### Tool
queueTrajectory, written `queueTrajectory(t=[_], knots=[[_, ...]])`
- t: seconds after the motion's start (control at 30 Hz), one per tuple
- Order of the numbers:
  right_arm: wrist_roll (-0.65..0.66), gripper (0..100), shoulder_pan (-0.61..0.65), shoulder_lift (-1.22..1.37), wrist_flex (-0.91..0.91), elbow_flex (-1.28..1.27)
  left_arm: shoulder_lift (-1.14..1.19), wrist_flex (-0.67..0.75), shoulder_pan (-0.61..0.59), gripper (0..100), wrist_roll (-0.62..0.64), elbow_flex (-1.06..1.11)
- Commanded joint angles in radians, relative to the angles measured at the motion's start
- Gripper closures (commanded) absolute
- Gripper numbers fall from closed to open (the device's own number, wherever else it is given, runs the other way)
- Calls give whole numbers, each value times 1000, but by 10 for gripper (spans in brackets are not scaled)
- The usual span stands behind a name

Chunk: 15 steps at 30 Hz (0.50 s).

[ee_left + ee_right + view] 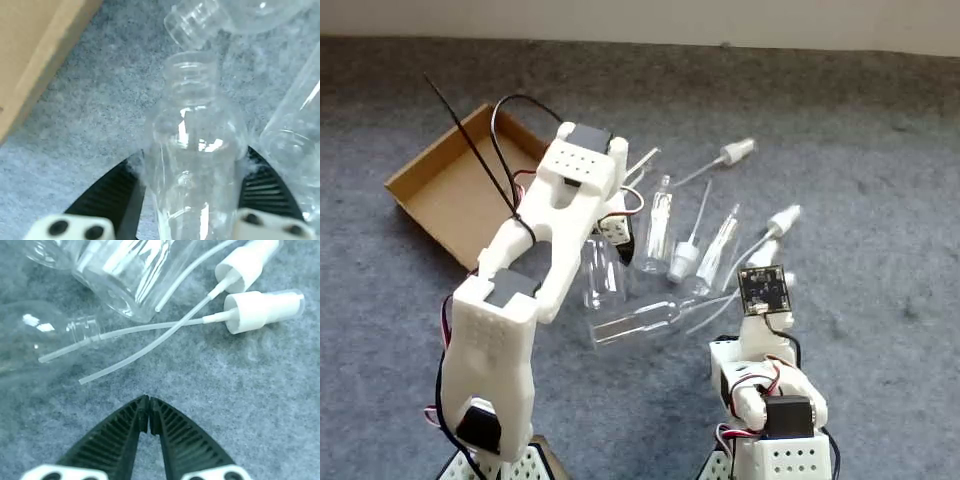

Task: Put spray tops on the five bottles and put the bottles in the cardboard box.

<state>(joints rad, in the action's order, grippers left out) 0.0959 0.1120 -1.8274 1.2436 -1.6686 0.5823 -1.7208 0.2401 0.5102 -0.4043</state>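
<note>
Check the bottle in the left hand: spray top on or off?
Off: the bottle in the left hand shows a bare, open threaded neck.

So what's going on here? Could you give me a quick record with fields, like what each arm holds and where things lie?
Surface: grey carpet
Cardboard box: open, no bottle seen inside
Left end effector: shut on a clear bottle with no top
Right end effector: shut, empty, above the carpet by two spray tops
Other bottles: lying loose on the carpet
</note>
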Motion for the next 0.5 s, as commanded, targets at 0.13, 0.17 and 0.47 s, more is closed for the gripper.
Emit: queueTrajectory(t=[0.13,0.17,0.47], knots=[[9,993,-13,-10,7,-110,-130,-31,22,807,-163,-44],[9,993,-13,-10,7,-110,-159,-31,22,807,-172,-44],[9,993,-13,-10,7,-110,-407,-31,22,807,-278,-42]])
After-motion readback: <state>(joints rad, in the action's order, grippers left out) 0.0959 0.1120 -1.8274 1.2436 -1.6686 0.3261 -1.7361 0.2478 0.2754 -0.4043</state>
